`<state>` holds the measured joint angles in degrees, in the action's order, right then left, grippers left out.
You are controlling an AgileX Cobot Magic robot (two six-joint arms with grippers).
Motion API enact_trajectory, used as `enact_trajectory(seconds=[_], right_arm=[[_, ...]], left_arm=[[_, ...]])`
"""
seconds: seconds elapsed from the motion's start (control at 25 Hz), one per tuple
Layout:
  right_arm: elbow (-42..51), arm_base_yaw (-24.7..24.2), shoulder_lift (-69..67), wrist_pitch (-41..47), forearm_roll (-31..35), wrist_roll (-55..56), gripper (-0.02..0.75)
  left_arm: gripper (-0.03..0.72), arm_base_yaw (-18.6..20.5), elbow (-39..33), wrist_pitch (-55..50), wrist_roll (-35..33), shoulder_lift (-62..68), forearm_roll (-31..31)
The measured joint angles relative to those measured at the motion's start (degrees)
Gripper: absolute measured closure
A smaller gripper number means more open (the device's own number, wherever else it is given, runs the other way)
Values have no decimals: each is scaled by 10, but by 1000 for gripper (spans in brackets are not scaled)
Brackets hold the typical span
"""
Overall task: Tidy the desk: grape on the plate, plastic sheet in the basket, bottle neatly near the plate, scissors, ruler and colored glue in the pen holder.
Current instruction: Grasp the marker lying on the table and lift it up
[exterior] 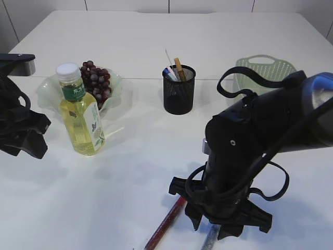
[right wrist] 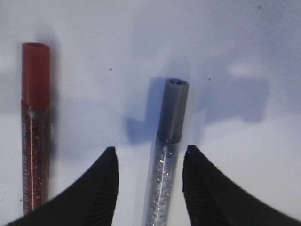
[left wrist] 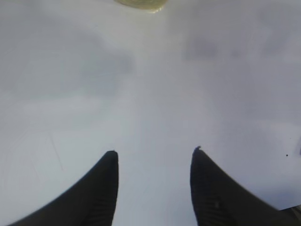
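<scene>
Two colored glue tubes lie at the table's front: a red one (exterior: 166,223) (right wrist: 35,117) and a silver glitter one (exterior: 209,238) (right wrist: 171,110). My right gripper (exterior: 218,229) (right wrist: 149,155) stands open low over the silver tube, a finger on each side, apart from it. My left gripper (exterior: 23,138) (left wrist: 155,151) is open over bare table, left of the bottle (exterior: 80,112) (left wrist: 141,4). The bottle stands upright by the plate (exterior: 49,86) holding the grape bunch (exterior: 96,80). Thin items stick out of the pen holder (exterior: 179,91); scissors and ruler cannot be told apart. The plastic sheet is hidden.
A pale green basket (exterior: 263,70) stands at the back right, partly behind my right arm. The white table (exterior: 140,151) stretches between bottle, pen holder and glue tubes. The front edge lies close below the tubes.
</scene>
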<state>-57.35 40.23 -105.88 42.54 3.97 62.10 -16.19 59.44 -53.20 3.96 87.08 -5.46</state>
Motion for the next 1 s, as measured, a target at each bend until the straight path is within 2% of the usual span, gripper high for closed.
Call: enact_trajectory(seconds=[0.68, 1.0], right_arm=[[0, 0, -27, -14, -9, 8, 394], [0, 0, -28, -15, -9, 9, 598]], left_arm=[[326, 0, 0, 0, 0, 0, 0], [326, 0, 0, 1, 0, 0, 0]])
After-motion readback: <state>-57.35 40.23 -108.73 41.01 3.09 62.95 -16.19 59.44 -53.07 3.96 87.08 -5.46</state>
